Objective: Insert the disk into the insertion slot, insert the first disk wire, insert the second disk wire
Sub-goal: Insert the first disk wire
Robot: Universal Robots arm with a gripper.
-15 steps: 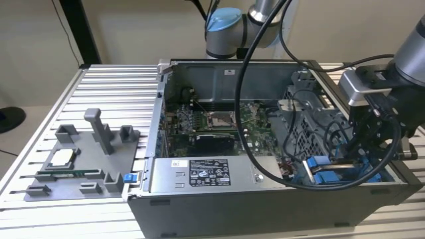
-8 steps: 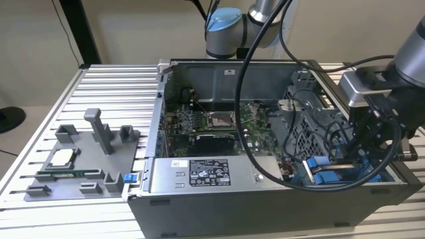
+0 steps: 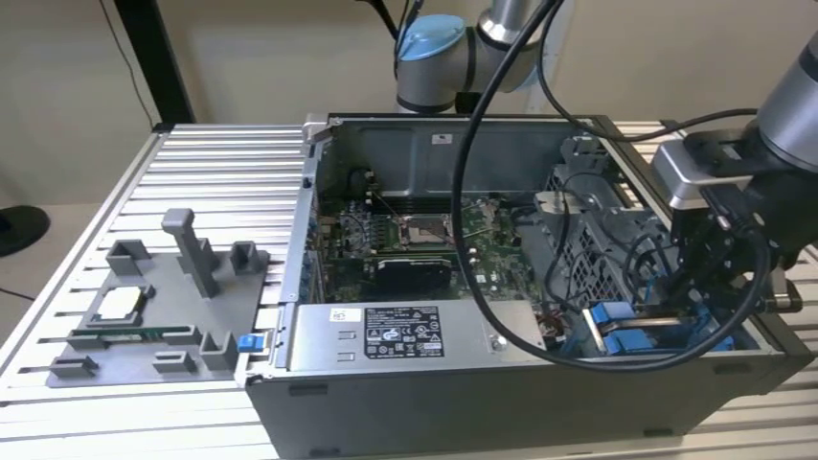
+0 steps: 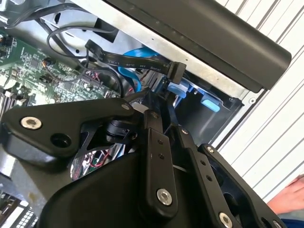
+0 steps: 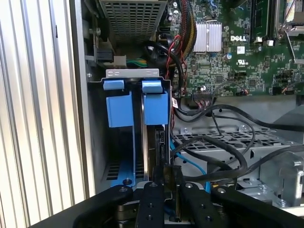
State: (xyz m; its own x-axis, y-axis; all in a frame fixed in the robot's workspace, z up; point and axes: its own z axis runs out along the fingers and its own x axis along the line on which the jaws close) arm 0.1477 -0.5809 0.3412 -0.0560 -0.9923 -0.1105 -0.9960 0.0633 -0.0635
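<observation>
Closest to the lens in both wrist views are the black links of the gripper (image 5: 166, 176), which hangs inside the open computer case (image 3: 511, 407), at the corner on the exterior view's right. I cannot tell whether the jaws are pinching anything, because their ends are lost among the cables.

Just ahead of the gripper in the first wrist view, the disk (image 5: 155, 109) stands on edge in its blue carrier inside the insertion slot (image 5: 133, 73), beside a second blue rail piece (image 5: 118, 110). I see the gripper lined up with the disk's near edge and very near it, but I cannot make out contact.

In the second wrist view a flat black cable ends in a black connector (image 4: 175, 70) just beyond the gripper, and a blue cable (image 4: 135, 61) curls behind it. Loose black wires (image 5: 223, 142) loop over perforated grey metal beside the slot, with the green motherboard (image 5: 237, 57) past them.

From the exterior view I see the grey box with a white sticker (image 3: 397, 335) along the case's near side. On the slatted table (image 3: 205, 163), well to the exterior view's left, sits a grey fixture plate (image 3: 141, 326) with upright holders
</observation>
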